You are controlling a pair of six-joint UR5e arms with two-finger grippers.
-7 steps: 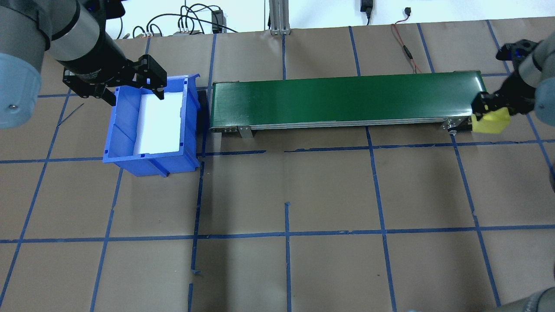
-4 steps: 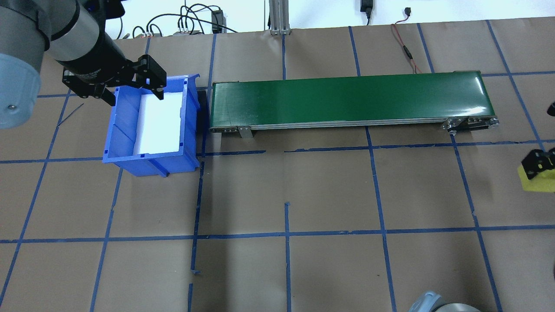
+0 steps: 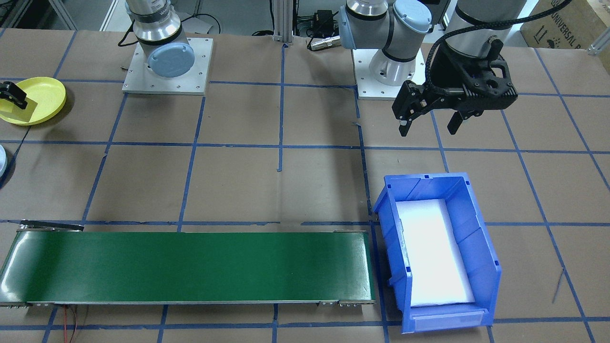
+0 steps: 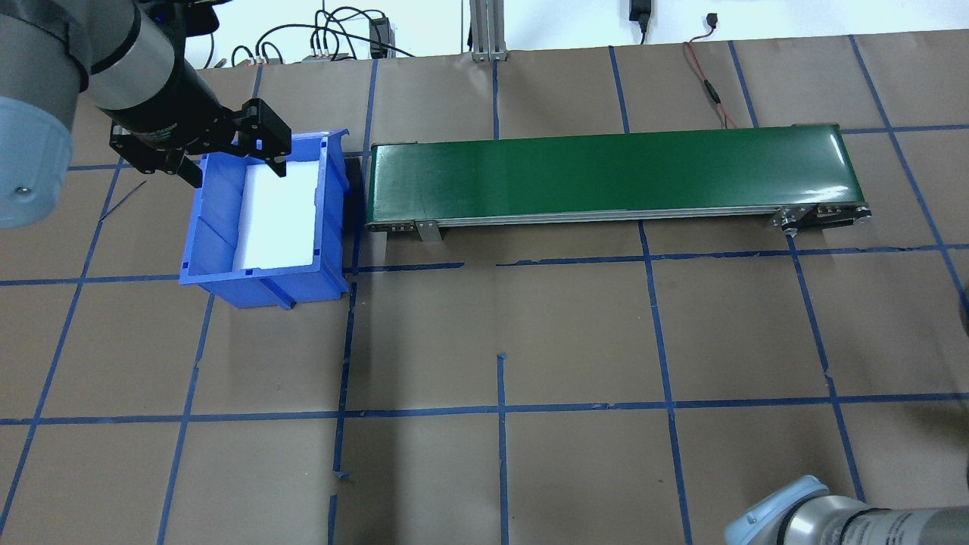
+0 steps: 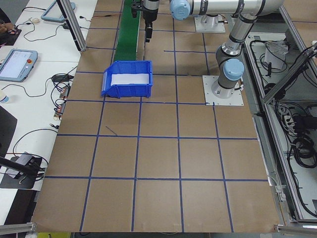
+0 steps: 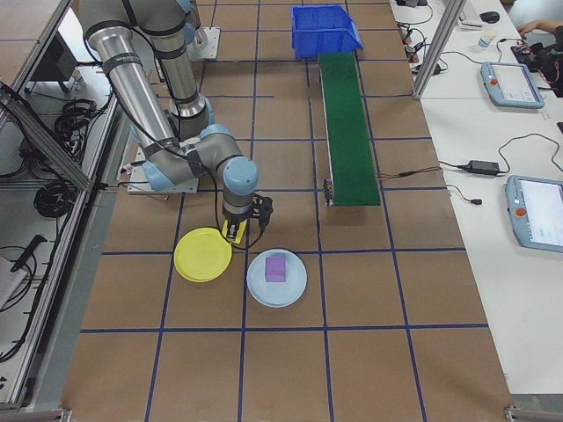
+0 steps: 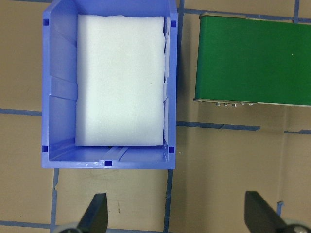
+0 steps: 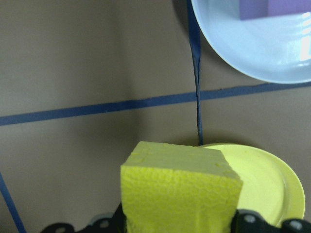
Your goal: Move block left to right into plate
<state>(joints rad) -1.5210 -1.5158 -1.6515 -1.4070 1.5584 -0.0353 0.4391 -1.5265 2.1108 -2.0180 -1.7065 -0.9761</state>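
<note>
The right pincer (image 8: 181,228) grips a porous yellow foam block (image 8: 180,191) at the smooth round plate (image 8: 265,187) rim. The left pincer (image 3: 431,125) hangs wide above the blue bin.

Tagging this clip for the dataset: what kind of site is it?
Most likely a robotics lab or test cell: paper-covered table gridded with blue tape, a small green conveyor, and teach pendants on the side benches.

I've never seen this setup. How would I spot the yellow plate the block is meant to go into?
Start at the long green conveyor belt and go to its end away from the blue bin. Two round plates lie side by side on the brown table there, by the right gripper holding a yellow block. The yellow plate is bare; its pale blue neighbour carries a purple block.
</note>
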